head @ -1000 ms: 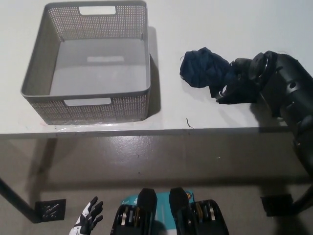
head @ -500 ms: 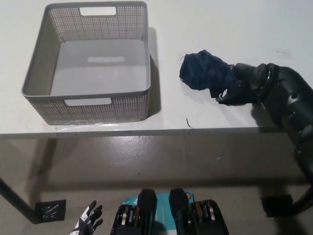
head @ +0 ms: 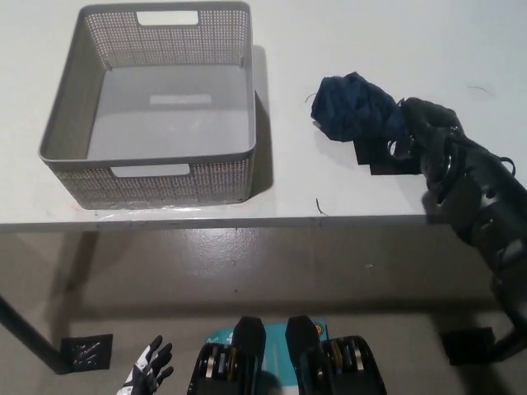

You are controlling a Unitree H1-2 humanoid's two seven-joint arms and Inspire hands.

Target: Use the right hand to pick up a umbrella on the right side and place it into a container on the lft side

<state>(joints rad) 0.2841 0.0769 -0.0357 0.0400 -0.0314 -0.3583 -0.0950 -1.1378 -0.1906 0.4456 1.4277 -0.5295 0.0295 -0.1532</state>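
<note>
Fingers of our black right hand [head: 418,125] wrap the crumpled navy fabric umbrella [head: 356,108] beside the grey perforated plastic basket [head: 62,114]; our white left hand [head: 148,370] hangs splayed, empty.

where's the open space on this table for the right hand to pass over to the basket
Bare tabletop lies between the basket and the umbrella, and along the far edge behind both. The basket's inside is empty. It is crowded at the right, where the right hand meets the umbrella.
</note>
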